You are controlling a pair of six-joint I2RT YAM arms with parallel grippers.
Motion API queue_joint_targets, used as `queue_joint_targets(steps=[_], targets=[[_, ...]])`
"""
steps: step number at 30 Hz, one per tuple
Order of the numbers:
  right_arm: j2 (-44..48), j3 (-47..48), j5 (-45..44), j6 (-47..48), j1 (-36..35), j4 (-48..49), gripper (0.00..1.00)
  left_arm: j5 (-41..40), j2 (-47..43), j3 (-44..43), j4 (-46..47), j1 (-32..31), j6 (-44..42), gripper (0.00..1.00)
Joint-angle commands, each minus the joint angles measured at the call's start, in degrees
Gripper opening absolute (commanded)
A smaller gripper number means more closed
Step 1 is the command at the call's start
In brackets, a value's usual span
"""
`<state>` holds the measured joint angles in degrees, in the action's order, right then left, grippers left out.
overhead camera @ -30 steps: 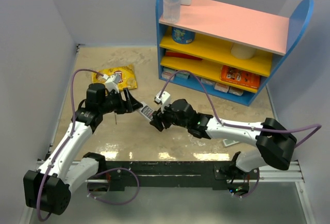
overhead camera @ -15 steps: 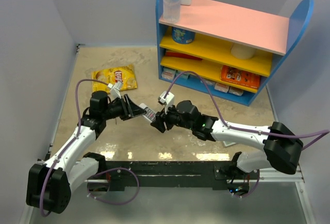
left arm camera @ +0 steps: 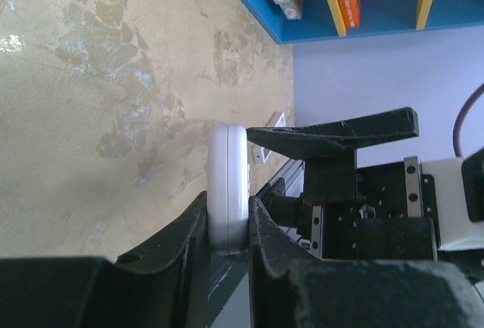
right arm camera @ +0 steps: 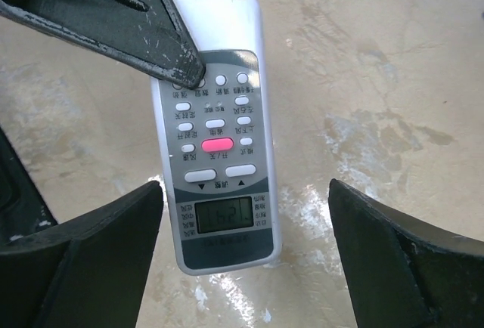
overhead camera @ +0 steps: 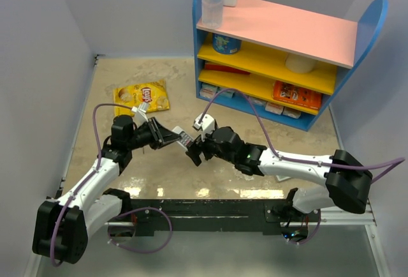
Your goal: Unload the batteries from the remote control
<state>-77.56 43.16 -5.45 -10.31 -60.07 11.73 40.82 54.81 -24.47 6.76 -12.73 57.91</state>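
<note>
The marbled beige table (overhead camera: 127, 79) carries one blue shelf unit (overhead camera: 280, 31) with a pink top and yellow tiers at its far right. In front of it the two arms reach toward each other over the middle of the table. The left gripper (left arm camera: 227, 218) is clamped on the remote control (right arm camera: 219, 116): its wrist view shows the two dark fingers pressed against the remote's flat faces, with the white edge standing up between them. The right gripper (right arm camera: 246, 192) is spread wide, one finger on each side of the remote's display end with a clear gap on both sides, touching nothing. One yellow chip bag (overhead camera: 143, 95) lies flat on the table to the left, beyond the left arm and well apart from the grippers. There is one remote, held above the table surface between the two grippers. It is a slim white-grey bar with a grey button panel. The panel has rows of small white buttons, one pink oval button near the middle and a small dark display at the end nearest the right wrist camera. One left finger (right arm camera: 113, 18) lies across the top left corner of the panel. The back of the remote faces away and cannot be seen.
</note>
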Motion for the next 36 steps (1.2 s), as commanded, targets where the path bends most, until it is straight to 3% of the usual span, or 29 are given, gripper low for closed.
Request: queue_joint_targets(steps=[1, 8, 14, 16, 19, 20, 25, 26, 28, 29, 32, 34, 36], targets=[[-2.1, 4.4, -11.1, 4.2, -2.6, -1.0, 0.94, -2.4, -0.2, -0.5, 2.2, 0.3, 5.5, 0.0], [-8.4, 9.8, -28.0, 10.0, -10.0, -4.8, 0.91, -6.6, -1.8, -1.2, 0.6, 0.3, 12.0, 0.0], [-14.1, 12.6, -46.1, 15.7, -15.4, -5.0, 0.76, -8.1, -3.7, -1.8, -2.4, 0.3, 14.0, 0.0], [-14.9, 12.7, -50.3, 17.4, -16.5, -3.7, 0.69, -8.4, -4.5, -2.2, -3.6, 0.3, 13.9, 0.0], [-15.7, 12.7, -53.7, 18.2, -17.4, -2.0, 0.49, -9.4, -5.0, -3.2, -6.0, 0.3, 13.0, 0.0], [-15.5, 12.7, -54.3, 18.2, -17.5, -1.8, 0.38, -9.8, -5.0, -3.9, -6.7, 0.3, 12.0, 0.0], [-13.4, 13.0, -51.5, 12.3, -17.6, -4.5, 0.12, -10.3, -5.1, -6.2, -10.3, 0.3, 8.8, 0.0], [-12.8, 12.8, -49.6, 11.8, -17.5, -4.8, 0.03, -10.7, -5.0, -6.7, -10.9, 0.3, 7.4, 0.02], [-11.5, 12.3, -47.8, 10.7, -17.4, -5.0, 0.0, -10.8, -4.9, -8.3, -12.1, 0.3, 5.6, 0.14], [-11.2, 12.1, -46.3, 8.9, -17.4, -5.3, 0.0, -10.8, -4.9, -8.9, -12.2, 0.3, 2.8, 0.37], [-10.2, 11.8, -41.6, 6.2, -16.3, -7.8, 0.0, -11.5, -4.3, -13.4, -15.7, 0.3, -4.9, 0.69], [-8.4, 10.8, -38.1, 4.2, -15.3, -8.7, 0.0, -11.0, -2.7, -17.3, -19.0, 0.3, -9.5, 0.74], [-6.6, 9.7, -28.9, 1.9, -13.4, -9.2, 0.0, -11.2, -1.6, -19.5, -20.4, 0.3, -18.3, 0.73]])
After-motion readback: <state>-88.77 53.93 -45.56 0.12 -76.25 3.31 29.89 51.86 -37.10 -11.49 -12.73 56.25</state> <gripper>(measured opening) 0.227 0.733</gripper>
